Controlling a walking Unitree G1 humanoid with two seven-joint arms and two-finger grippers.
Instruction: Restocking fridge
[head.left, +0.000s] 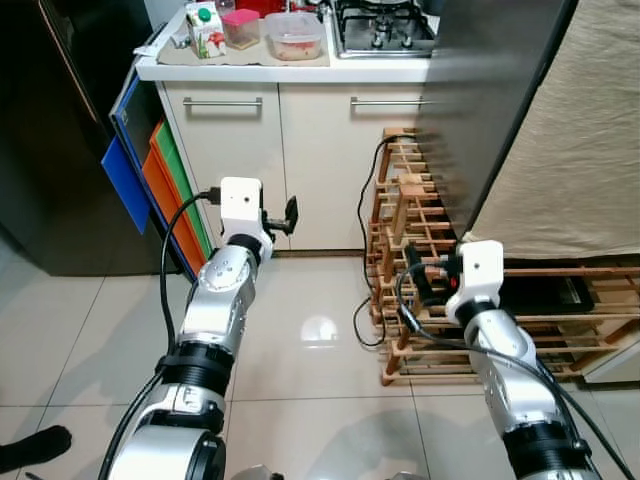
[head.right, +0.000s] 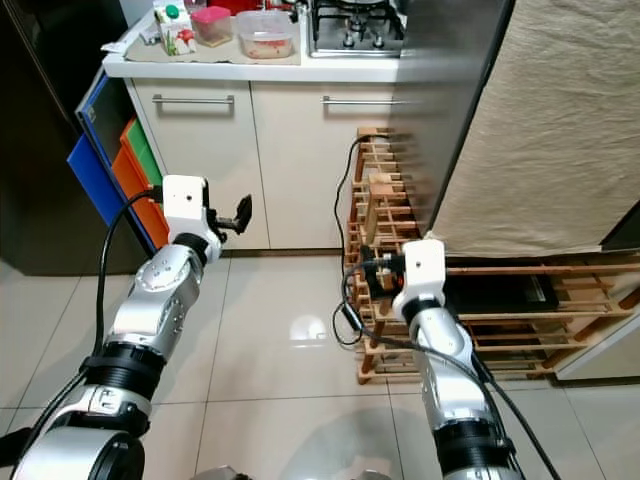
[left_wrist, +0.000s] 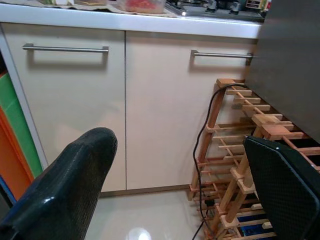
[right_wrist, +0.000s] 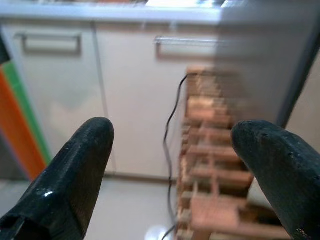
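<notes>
On the counter (head.left: 250, 70) at the back stand a milk carton with a green cap (head.left: 205, 30), a pink-lidded tub (head.left: 241, 28) and a clear tub of red food (head.left: 295, 36). My left gripper (head.left: 287, 216) is raised in front of the cream cabinet doors (head.left: 320, 160), about level with the counter top, open and holding nothing. Its fingers (left_wrist: 75, 185) stand wide apart in the left wrist view. My right gripper (head.left: 420, 280) hovers by the wooden rack (head.left: 420, 220), open and empty, with its fingers (right_wrist: 75, 165) spread.
A tall grey panel (head.left: 490, 100) rises over the rack, and a black cable (head.left: 365, 200) hangs down beside it. Blue, orange and green boards (head.left: 150, 180) lean beside a dark appliance (head.left: 50, 150) on the left. A gas hob (head.left: 385, 25) sits on the counter. Glossy tiled floor (head.left: 310, 330) lies ahead.
</notes>
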